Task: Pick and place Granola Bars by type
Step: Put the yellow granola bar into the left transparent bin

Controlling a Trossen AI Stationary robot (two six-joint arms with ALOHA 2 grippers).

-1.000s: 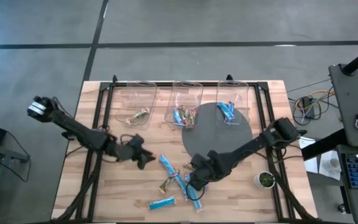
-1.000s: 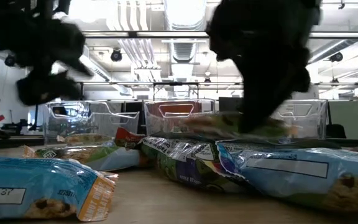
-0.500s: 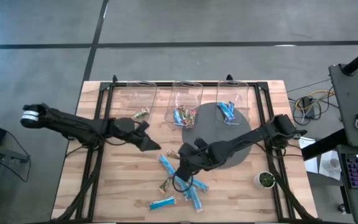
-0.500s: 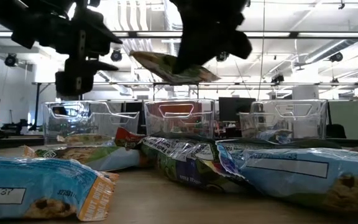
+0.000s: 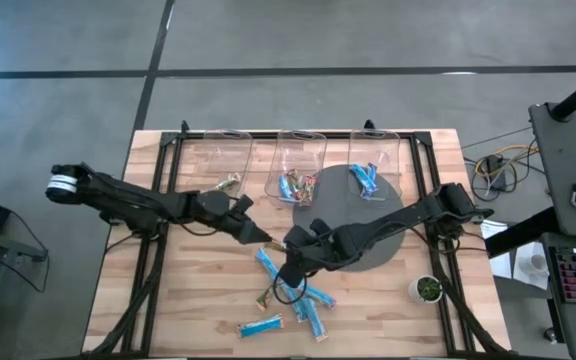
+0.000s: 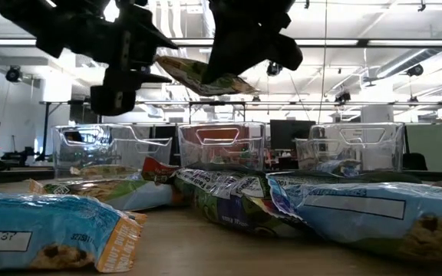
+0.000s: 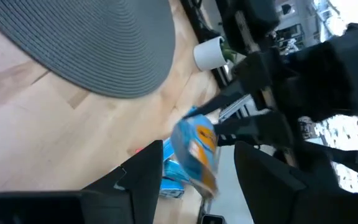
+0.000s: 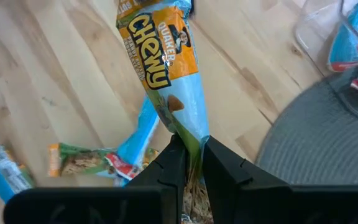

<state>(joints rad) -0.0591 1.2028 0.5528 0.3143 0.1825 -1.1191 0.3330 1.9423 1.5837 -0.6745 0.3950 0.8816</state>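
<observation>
The right claw [image 8: 190, 163] is clamped on one end of a blue and orange Quaker Chewy bar [image 8: 163, 68], holding it in the air above the wooden tabletop [image 5: 198, 300]; in the high view this claw [image 5: 286, 247] sits near the middle of the tabletop, just beside the edge of the round grey mat [image 5: 368, 215]; the left claw [image 5: 260, 236] has its fingers apart with the bar's other end between them, and it hovers close to the right claw, almost meeting it; in the low view the held bar [image 6: 198, 75] hangs tilted between the two dark claws, well above the tabletop; several loose bars [image 5: 286, 296] lie scattered on the wood below and in front of the claws, mostly blue ones with one tan bar among them; three clear bins [image 5: 300, 165] stand in a row at the far edge; the left bin holds one tan bar [image 5: 226, 183], the middle bin a small heap of mixed dark and blue bars [image 5: 296, 186], and the right bin blue bars [image 5: 365, 180]; a small white pot with a green plant [image 5: 427, 289] stands near the right edge of the tabletop.
</observation>
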